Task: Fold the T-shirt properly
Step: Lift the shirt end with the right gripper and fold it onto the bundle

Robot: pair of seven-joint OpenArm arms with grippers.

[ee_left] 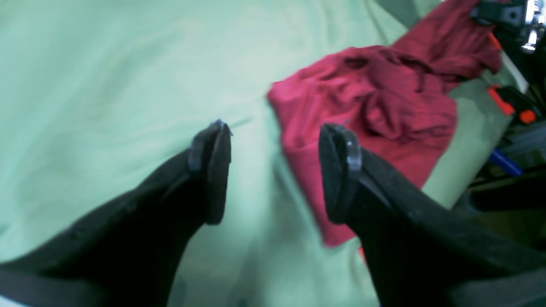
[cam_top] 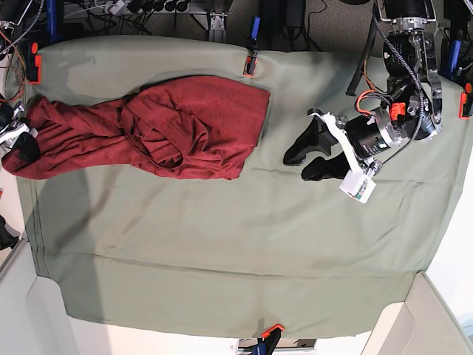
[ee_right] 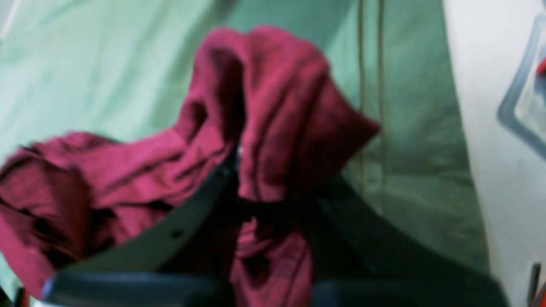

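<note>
Garment, one: T-shirt (cam_top: 185, 126), dark red heathered knit, lying on the sage-green table cloth (cam_top: 222, 251) toward the far edge of the table and reaching to the base view's left end. Position against the pincers: the right gripper (cam_top: 22, 144) sits at the shirt's leftmost end in the base view, its jaws pressed together on a fold of the fabric; the right wrist view shows red cloth bunched between the black fingers (ee_right: 192, 221) and rising in a peaked hump above them. The left gripper (cam_top: 309, 159) hangs over bare cloth just beside the shirt's opposite edge, not touching it, jaws spread with nothing between them (in the left wrist view the two dark fingertips (ee_left: 213, 170) stand well apart, one over green cloth, the other overlapping the shirt's near edge). Condition: unfolded, rumpled. The wider body portion lies fairly flat near the table's middle, with twisted creases and a loose loop of fabric on top; the part toward the right gripper narrows into a rope-like bunch. Orange clamps (cam_top: 250, 66) hold the table cloth at the table's edges.
</note>
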